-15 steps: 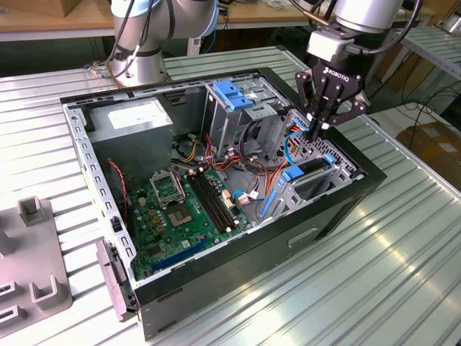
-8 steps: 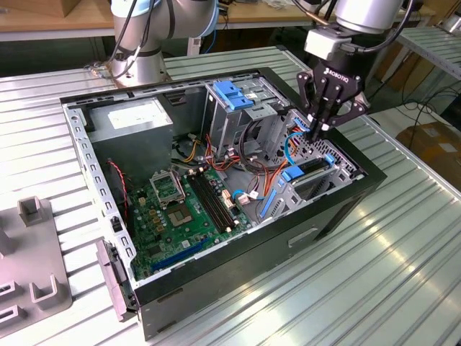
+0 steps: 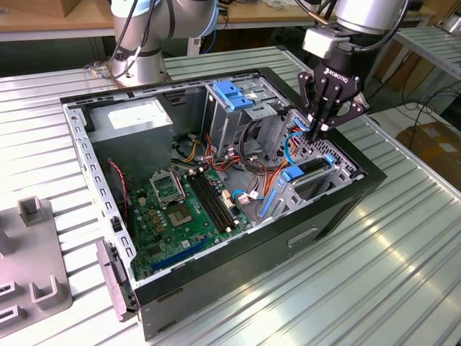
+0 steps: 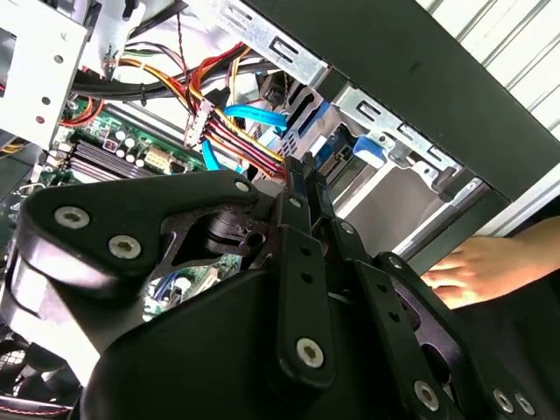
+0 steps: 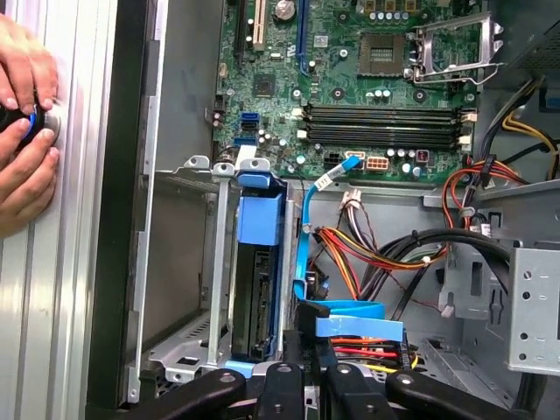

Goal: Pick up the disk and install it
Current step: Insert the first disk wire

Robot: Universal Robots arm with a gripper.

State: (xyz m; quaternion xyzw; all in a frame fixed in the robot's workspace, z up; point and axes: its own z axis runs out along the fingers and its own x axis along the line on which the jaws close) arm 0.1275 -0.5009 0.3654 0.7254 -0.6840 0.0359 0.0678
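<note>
Disk [image 5: 259,297] edge-on in bay, mostly hidden, pincer [image 3: 317,132] fingertips together above

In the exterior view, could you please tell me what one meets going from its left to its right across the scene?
Grey fixture blocks → power supply box → green motherboard → blue latch on the upper drive cage → the disk in its bay → the gripper above it → cardboard box.
</note>
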